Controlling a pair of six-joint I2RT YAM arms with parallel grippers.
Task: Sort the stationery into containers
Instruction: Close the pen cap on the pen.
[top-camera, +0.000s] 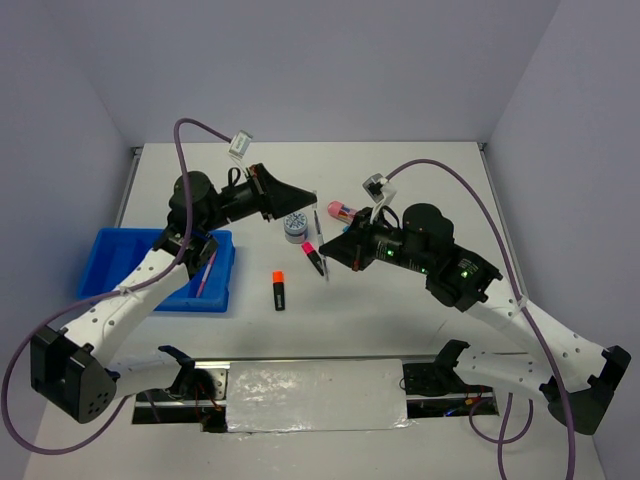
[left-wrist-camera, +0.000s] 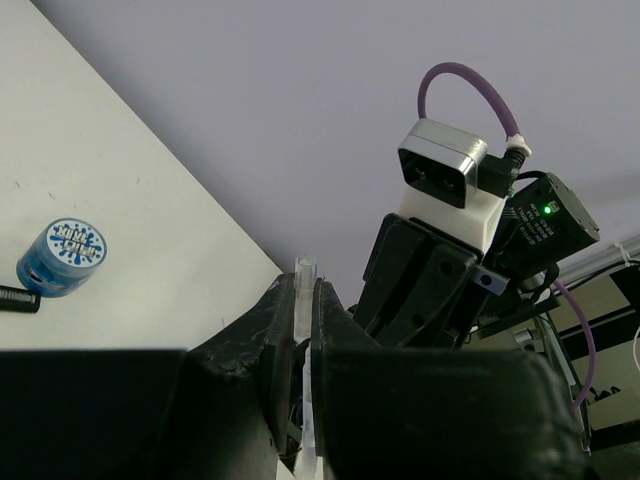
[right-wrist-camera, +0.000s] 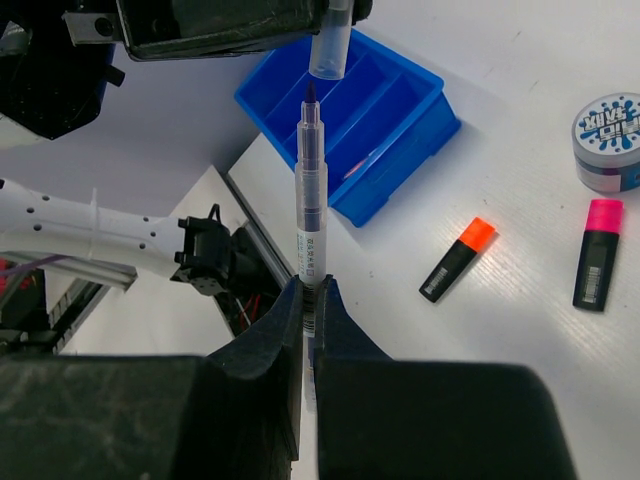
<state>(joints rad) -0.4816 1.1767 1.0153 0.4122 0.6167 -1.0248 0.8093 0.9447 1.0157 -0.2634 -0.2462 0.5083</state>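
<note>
My right gripper (right-wrist-camera: 310, 295) is clamped on the lower barrel of a clear pen (right-wrist-camera: 310, 190), holding it upright with its dark tip bare, off to the right of the blue tray (top-camera: 120, 258) and above the table (top-camera: 420, 330). My left gripper (left-wrist-camera: 303, 300) is pinched tight on the clear pen cap (right-wrist-camera: 330, 45), which hangs open end down just above the tip, slightly off line with it and not touching. One thin pink pen (top-camera: 205, 272) lies in the tray, in the compartment on its right side. The rest sits on the table to the right of the tray. Nearest it is the orange-capped highlighter (top-camera: 279, 289), then the pink-capped highlighter (top-camera: 314, 257) under my two grippers. The round blue-white tub (top-camera: 296, 227) lies just beyond those, and the pink capsule case (top-camera: 341, 210) is farthest from the tray.
</note>
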